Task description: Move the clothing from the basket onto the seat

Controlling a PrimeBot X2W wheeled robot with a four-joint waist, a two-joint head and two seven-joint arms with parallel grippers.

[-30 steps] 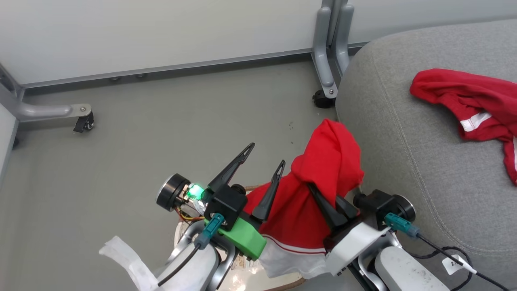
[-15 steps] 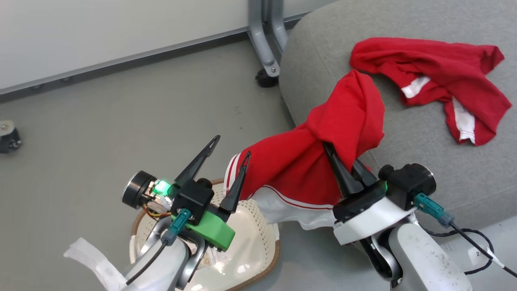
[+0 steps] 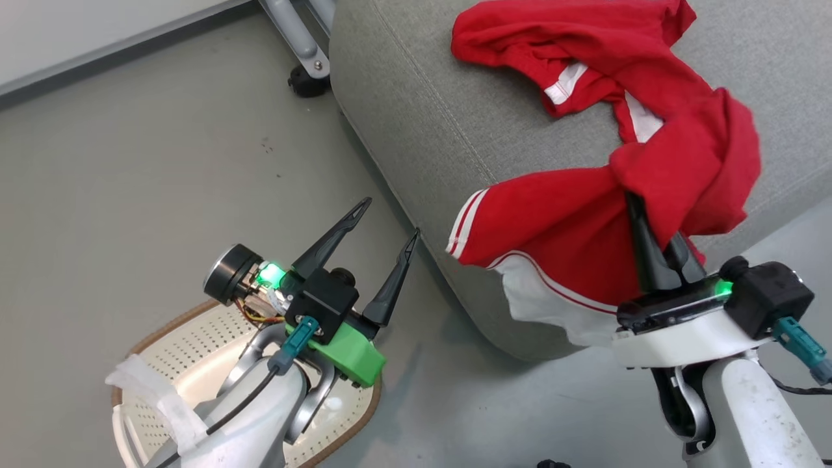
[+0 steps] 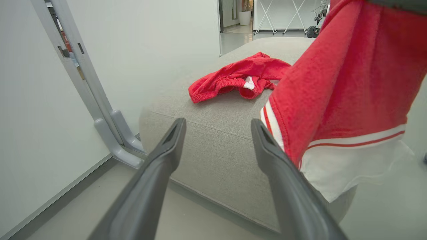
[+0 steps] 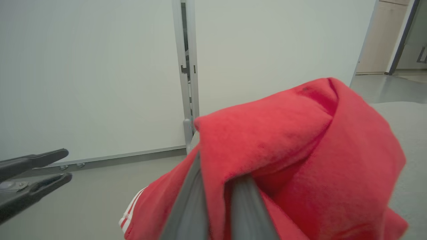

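Note:
My right gripper [image 3: 653, 227] is shut on a red garment [image 3: 578, 221] with white stripes and a white panel, which hangs over the front edge of the grey seat [image 3: 416, 123]. That same held garment [image 5: 287, 160] drapes over my right fingers [image 5: 190, 206]; it also hangs at the right as the held garment [image 4: 347, 86]. A second red garment [image 3: 572, 52] lies flat on the seat [image 4: 217, 116]; from the left wrist this second garment [image 4: 240, 76] lies further back. My left gripper [image 3: 387, 221] stands open and holds nothing, over the floor between the cream basket [image 3: 195, 364] and the seat.
A grey wheeled metal leg [image 3: 299, 45] of a white partition stands at the seat's left corner. Grey floor [image 3: 130, 162] spreads to the left. A black cable runs by my right arm at the lower right.
My right gripper has carried the held garment further over the seat. The camera has turned right, so floor and seat shifted left. The left gripper stays open.

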